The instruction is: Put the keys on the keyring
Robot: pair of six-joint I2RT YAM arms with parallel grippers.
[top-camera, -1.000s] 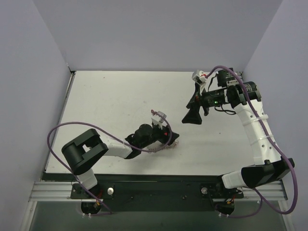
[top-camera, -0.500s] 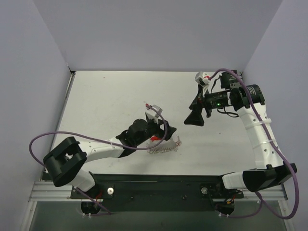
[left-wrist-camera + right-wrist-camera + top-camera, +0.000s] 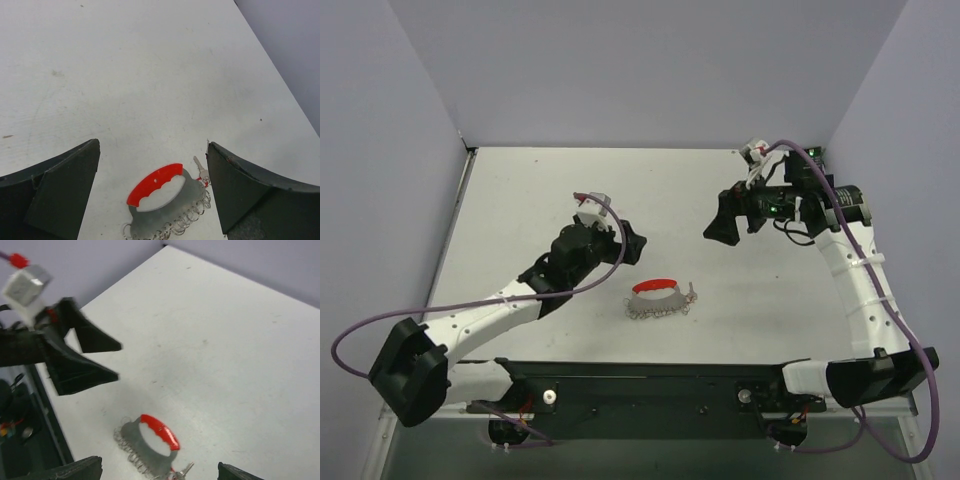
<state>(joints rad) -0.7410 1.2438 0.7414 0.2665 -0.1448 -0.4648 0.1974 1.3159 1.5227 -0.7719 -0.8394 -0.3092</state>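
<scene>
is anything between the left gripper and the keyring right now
Nothing visible. The left gripper is open, and only bare table lies between it and the keyring, which rests flat with small metal rings along its near side.

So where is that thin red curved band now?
Top view: the red band lies front-centre on the table, next to the silver rings, near the left gripper.

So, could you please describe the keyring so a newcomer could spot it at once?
On the white table, near the middle of its front edge, lies a row of small silver rings. The keyring is the bright red arc along their far side, the cluster's only coloured part.
</scene>
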